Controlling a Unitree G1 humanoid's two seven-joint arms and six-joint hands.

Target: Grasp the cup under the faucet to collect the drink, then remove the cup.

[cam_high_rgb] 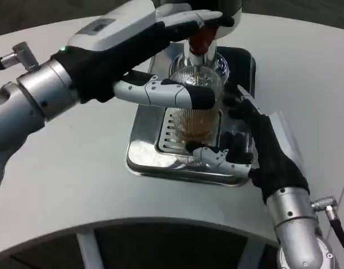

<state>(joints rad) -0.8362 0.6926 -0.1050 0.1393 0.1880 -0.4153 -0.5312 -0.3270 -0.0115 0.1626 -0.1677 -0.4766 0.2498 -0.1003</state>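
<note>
Seemingly no legible writing on cup [197, 112].

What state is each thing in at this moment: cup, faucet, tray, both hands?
cup: upright on the drip tray, under the faucet, part-filled with brown drink.
faucet: left hand on its top; flow not discernible.
drip tray: flat on the table.
left hand: reaching over the faucet.
right hand: open beside the cup.
</note>
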